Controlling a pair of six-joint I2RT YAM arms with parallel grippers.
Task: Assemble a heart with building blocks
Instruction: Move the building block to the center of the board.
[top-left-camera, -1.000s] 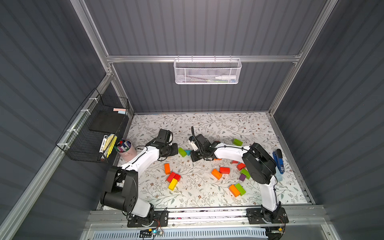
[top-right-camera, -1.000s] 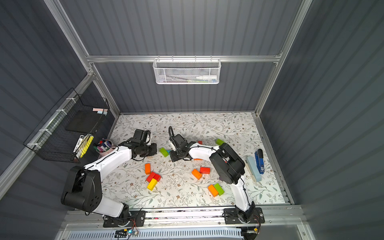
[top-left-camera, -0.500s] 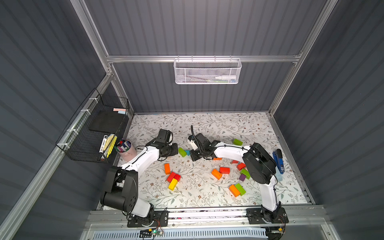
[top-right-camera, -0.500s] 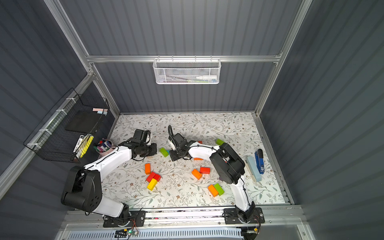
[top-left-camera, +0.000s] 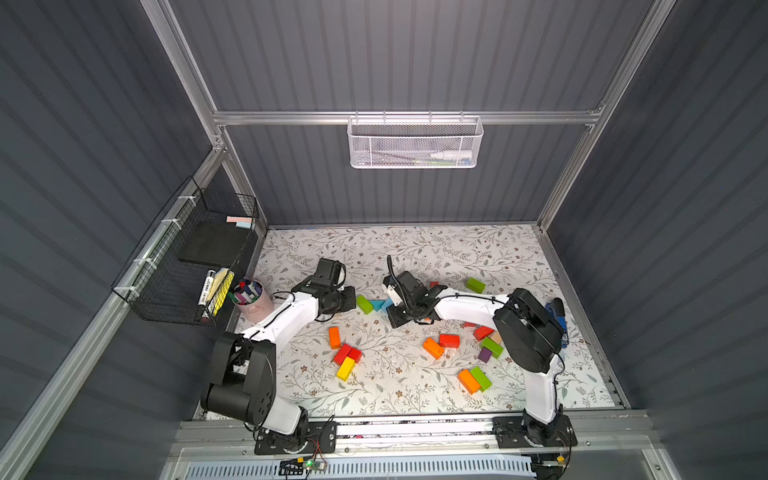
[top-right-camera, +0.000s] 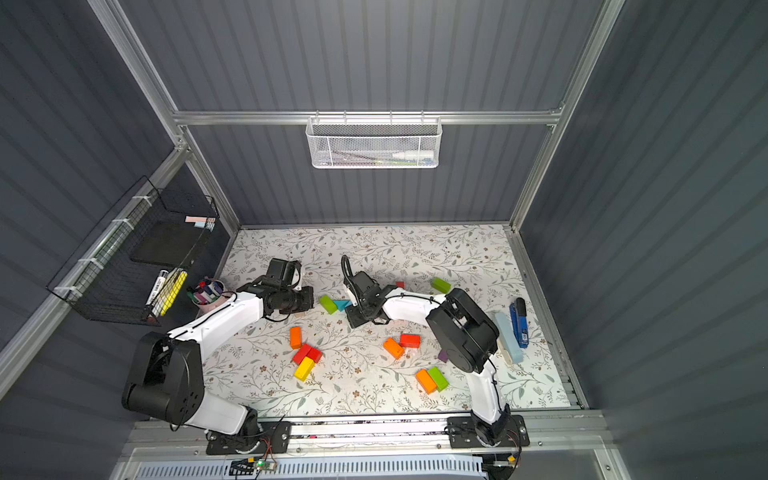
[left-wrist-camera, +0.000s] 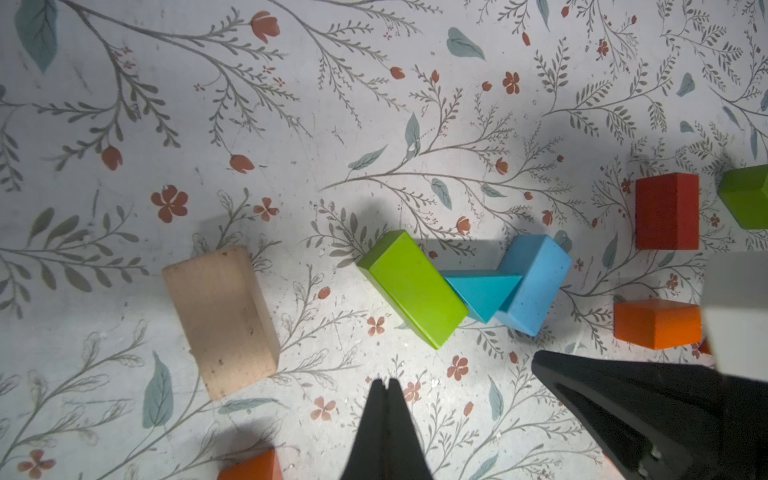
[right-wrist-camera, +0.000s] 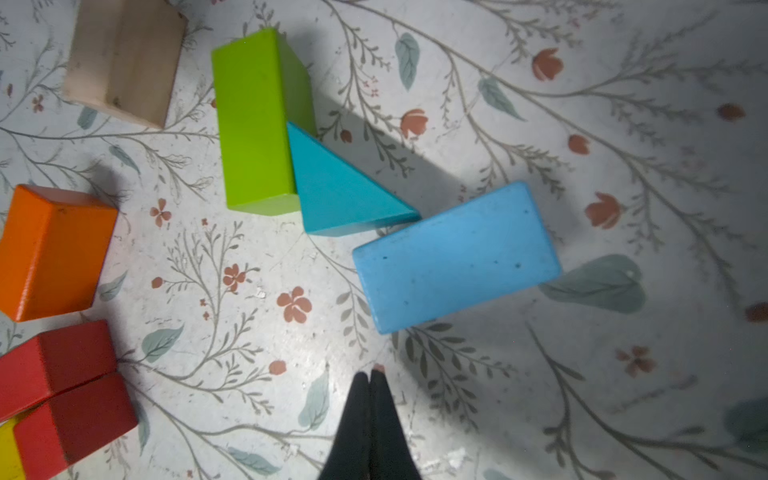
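- A floral-printed tabletop (top-left-camera: 415, 253) sits inside dark grey ribbed walls (top-left-camera: 374, 62).
- The left gripper (left-wrist-camera: 385, 386) and right gripper (right-wrist-camera: 370, 380) each have their jaws pressed together, holding nothing.
- Painted wooden building blocks (top-left-camera: 432, 347) lie scattered across the table. Between the grippers, a glossy green brick (left-wrist-camera: 411, 286), a teal wedge (left-wrist-camera: 482, 293) and a blue brick (left-wrist-camera: 534, 286) touch in a row.

No text, label, brand or number can be read anywhere. A white marker (top-left-camera: 204, 291) in the black wire basket (top-left-camera: 166, 305), at 9 o'clock, carries dark print, too small to make out in both top views.
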